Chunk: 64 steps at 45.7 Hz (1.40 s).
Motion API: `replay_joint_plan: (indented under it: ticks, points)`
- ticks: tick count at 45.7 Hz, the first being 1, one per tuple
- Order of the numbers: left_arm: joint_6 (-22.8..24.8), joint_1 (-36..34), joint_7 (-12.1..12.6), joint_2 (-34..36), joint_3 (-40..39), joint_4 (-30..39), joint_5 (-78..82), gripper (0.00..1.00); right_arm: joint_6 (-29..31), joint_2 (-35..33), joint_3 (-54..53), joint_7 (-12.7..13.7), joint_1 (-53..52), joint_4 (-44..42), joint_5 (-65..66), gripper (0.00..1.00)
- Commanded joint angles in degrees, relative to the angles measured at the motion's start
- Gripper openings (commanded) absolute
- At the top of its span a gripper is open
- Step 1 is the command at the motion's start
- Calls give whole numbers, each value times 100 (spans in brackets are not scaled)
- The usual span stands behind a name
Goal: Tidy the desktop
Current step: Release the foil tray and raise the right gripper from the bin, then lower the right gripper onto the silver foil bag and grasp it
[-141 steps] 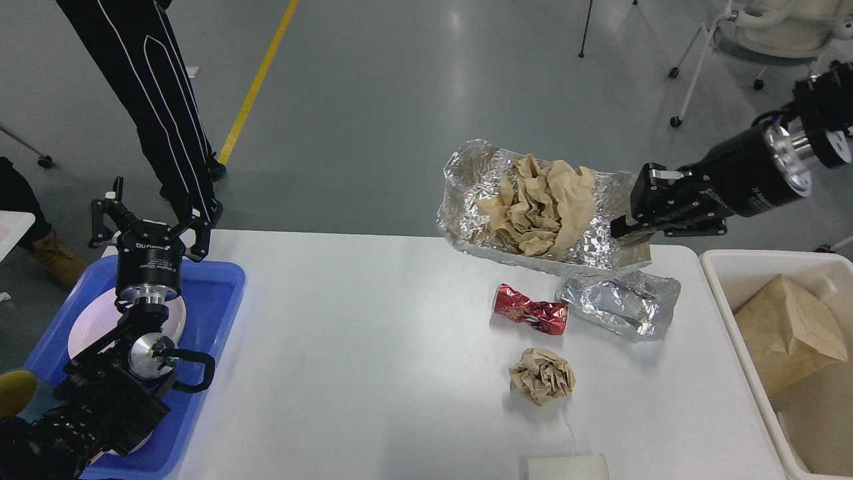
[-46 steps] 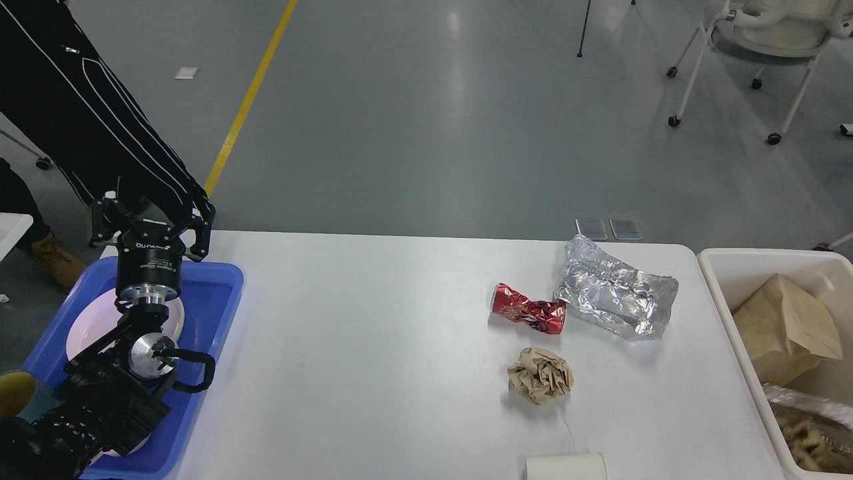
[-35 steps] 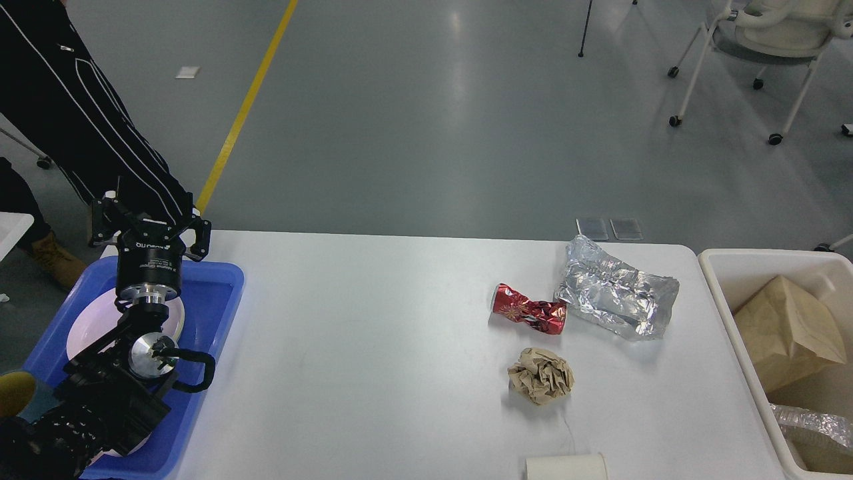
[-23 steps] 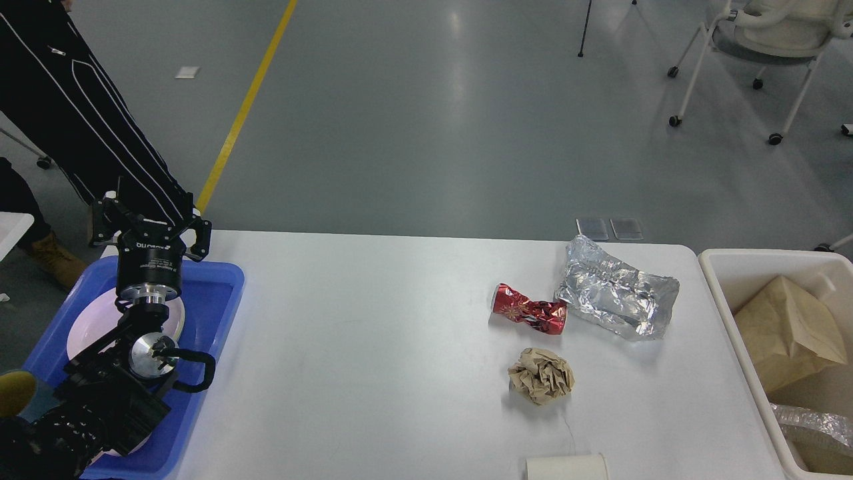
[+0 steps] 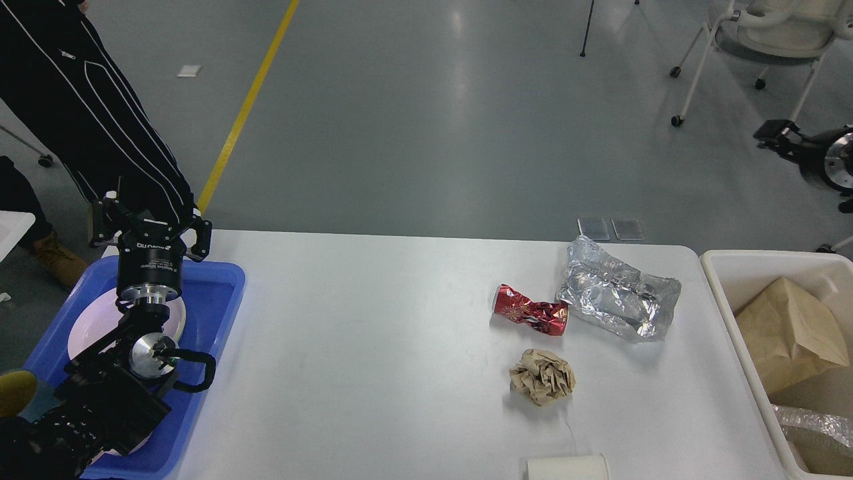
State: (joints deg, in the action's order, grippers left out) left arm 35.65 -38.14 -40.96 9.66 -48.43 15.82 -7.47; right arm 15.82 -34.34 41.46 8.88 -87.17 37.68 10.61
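The white desktop [image 5: 373,347] holds a crushed red can [image 5: 531,315], a crumpled silver foil wad [image 5: 620,297] right of it, and a brown crumpled paper ball [image 5: 543,377] in front of them. My left gripper [image 5: 150,217] is open and empty, held level over the far end of the blue tray [image 5: 220,300], far from the litter. My right gripper [image 5: 774,130] shows at the right edge, above the floor beyond the table; I cannot tell its fingers apart.
A cream bin [image 5: 723,263] stands at the table's right end, holding a brown paper bag [image 5: 790,333] and foil [image 5: 816,423]. A white plate [image 5: 86,327] lies in the tray. A white roll [image 5: 566,467] sits at the front edge. A person's legs [image 5: 86,100] stand behind the tray.
My right arm carried the foil tray of brown paper to the bin, left it there and went out of view. It now reappears at the right edge. The left arm stayed still.
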Motion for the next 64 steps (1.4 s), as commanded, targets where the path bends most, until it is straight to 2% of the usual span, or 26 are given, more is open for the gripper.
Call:
replay_joint_plan:
  ticks: [1, 7, 8, 9, 17, 21, 31, 37, 45, 58, 64]
  points:
    - [-5, 0, 0, 0, 0, 0, 0, 97, 351, -179, 3, -1, -669, 1336, 151, 100]
    - [4, 0, 0, 0, 0, 0, 0, 97, 702, -477, 20, -1, -1240, 2785, 731, 100]
    - [4, 0, 0, 0, 0, 0, 0, 97, 816, -538, 38, 8, -1467, 3397, 923, 100]
    - [4, 0, 0, 0, 0, 0, 0, 97, 869, -548, 47, 8, -1556, 3656, 986, 100]
    - [4, 0, 0, 0, 0, 0, 0, 97, 1063, -408, 784, 17, -2365, 5256, 995, 100]
    - [4, 0, 0, 0, 0, 0, 0, 97, 1107, -328, 987, 17, -2471, 5662, 1004, 100]
    - [4, 0, 0, 0, 0, 0, 0, 97, 1054, -249, 970, 61, -2340, 5592, 1048, 100]
    - [4, 0, 0, 0, 0, 0, 0, 97, 984, -231, 935, 70, -1883, 4899, 1057, 100]
    - [4, 0, -9, 0, 0, 0, 0, 97, 790, -179, 285, 17, -452, 2642, 1004, 100]
    - [4, 0, -9, 0, 0, 0, 0, 97, 659, 585, -620, -10, 1781, -295, 960, 100]
    - [4, 0, -9, 0, 0, 0, 0, 97, 562, 1104, -1060, -10, 2520, -1218, 951, 100]
